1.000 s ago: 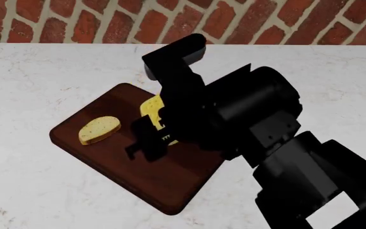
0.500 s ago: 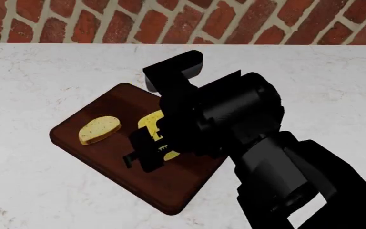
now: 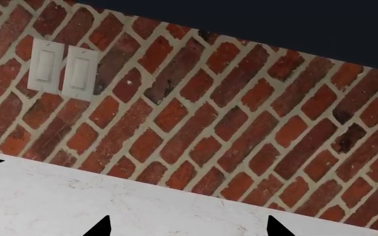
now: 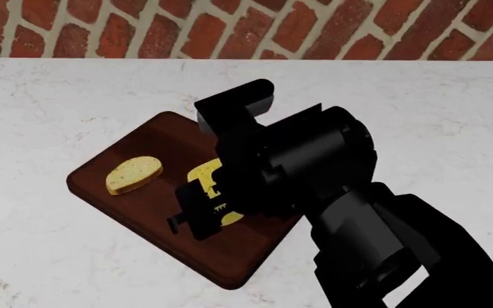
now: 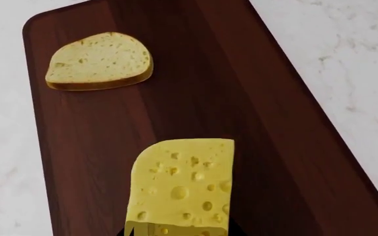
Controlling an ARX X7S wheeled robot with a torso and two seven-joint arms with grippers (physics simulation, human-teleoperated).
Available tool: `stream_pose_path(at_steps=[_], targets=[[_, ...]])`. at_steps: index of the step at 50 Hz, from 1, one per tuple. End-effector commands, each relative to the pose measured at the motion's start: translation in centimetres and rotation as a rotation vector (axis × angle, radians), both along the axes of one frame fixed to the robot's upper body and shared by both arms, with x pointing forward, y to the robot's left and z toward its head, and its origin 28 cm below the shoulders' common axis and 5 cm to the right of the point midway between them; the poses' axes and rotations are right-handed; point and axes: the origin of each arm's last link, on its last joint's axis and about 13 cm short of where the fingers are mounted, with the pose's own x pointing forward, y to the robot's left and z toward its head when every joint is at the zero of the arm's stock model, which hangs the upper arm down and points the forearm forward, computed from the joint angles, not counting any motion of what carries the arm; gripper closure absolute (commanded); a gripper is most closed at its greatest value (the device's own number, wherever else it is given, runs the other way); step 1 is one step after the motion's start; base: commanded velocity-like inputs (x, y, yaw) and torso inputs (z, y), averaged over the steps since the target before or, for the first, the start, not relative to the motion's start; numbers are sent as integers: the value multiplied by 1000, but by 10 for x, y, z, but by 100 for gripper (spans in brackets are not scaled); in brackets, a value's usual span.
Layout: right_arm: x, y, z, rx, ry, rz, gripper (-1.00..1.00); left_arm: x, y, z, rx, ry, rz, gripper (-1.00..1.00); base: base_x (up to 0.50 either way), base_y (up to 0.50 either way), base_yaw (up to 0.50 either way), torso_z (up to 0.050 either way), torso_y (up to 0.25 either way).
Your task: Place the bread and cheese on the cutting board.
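The cutting board [image 4: 135, 208] lies at an angle on the white marble counter. The bread [image 4: 133, 175] lies flat on its left part, also in the right wrist view [image 5: 100, 61]. The cheese [image 4: 203, 174] is over the middle of the board, partly hidden by my right arm. My right gripper [image 4: 198, 213] is shut on its near end. In the right wrist view the cheese [image 5: 183, 184] reaches out from the gripper [image 5: 179, 232] over the board [image 5: 281, 147]. My left gripper [image 3: 189, 231] is open and empty over bare counter; it is out of the head view.
A brick wall [image 4: 229, 29] runs along the back of the marble counter [image 4: 41, 102]. The left wrist view faces that wall with two white light switches [image 3: 61, 66]. My right arm [image 4: 384, 244] covers the board's right side.
My right gripper has moved towards the front of the board with the cheese in it. The bread and board have not moved.
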Motion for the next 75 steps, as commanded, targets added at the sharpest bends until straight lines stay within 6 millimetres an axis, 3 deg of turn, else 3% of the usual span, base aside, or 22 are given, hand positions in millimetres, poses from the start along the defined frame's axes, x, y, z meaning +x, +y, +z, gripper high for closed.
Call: stream_pose_path(at_steps=[1, 4, 5, 16, 29, 31, 32, 45, 75], targets=[[0, -1, -10, -21, 21, 8, 100, 0, 0, 0, 1, 0, -1, -100, 0, 0, 0, 0, 0], [-1, -1, -8, -25, 12, 4, 100, 0, 0, 0, 0, -2, -1, -100, 0, 1, 2, 0, 0], [-1, -1, -8, -25, 12, 4, -100, 0, 0, 0, 0, -2, -1, -100, 0, 0, 0, 0, 0], [-1, -3, -5, -30, 5, -2, -100, 0, 0, 1, 1, -3, -2, -100, 0, 0, 0, 0, 0], [-2, -6, 17, -7, -58, -27, -100, -1, -1, 1, 2, -5, -4, -100, 0, 0, 0, 0, 0], [-3, -6, 21, -3, -69, -31, -100, -1, -1, 1, 3, -6, -5, -100, 0, 0, 0, 0, 0], [-9, -15, 42, 8, -163, -73, -100, -1, -2, 1, 6, -5, -6, -100, 0, 0, 0, 0, 0], [-19, -19, 61, 36, -227, -96, -100, -2, -1, 2, 5, -10, -6, -100, 0, 0, 0, 0, 0], [-77, -38, 56, 236, -483, -155, -100, -2, -5, 4, -24, -54, -48, -100, 0, 0, 0, 0, 0]])
